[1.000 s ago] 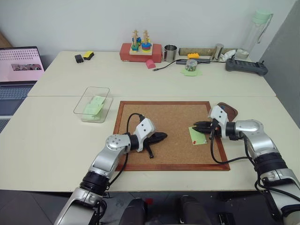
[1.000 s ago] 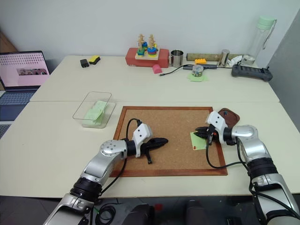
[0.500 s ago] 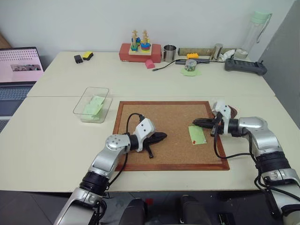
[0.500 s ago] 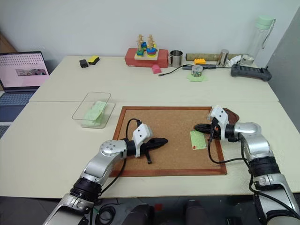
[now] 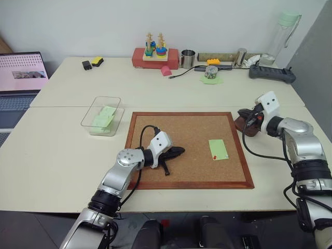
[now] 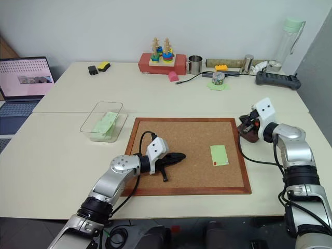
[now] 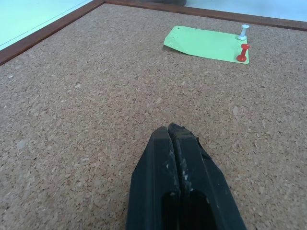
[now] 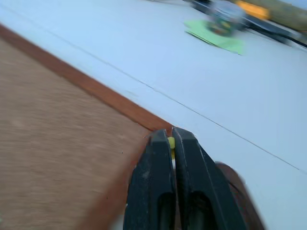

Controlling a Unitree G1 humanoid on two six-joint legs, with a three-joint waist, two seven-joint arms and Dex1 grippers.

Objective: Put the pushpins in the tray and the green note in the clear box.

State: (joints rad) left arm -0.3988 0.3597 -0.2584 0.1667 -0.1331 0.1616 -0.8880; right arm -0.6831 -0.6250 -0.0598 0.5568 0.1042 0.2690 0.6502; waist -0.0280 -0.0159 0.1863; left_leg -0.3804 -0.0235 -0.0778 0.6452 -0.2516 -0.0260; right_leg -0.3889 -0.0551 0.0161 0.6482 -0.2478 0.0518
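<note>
Yellow pin carried to the tray, red pin and note waiting.

We have the yellow pushpin [image 8: 171,142] pinched in our right gripper's [image 8: 171,136] closed jaws, hovering over the tray [image 5: 248,126] just off the corkboard's [image 5: 181,136] right edge, ready, we judge, to drop it in. The red pushpin [image 7: 243,52] stands in the green note [image 5: 218,149], pinning it to the board. Our left gripper [image 7: 175,139] rests on the cork, jaws shut and empty. The clear box [image 5: 101,115] sits on the table to the board's left.
</note>
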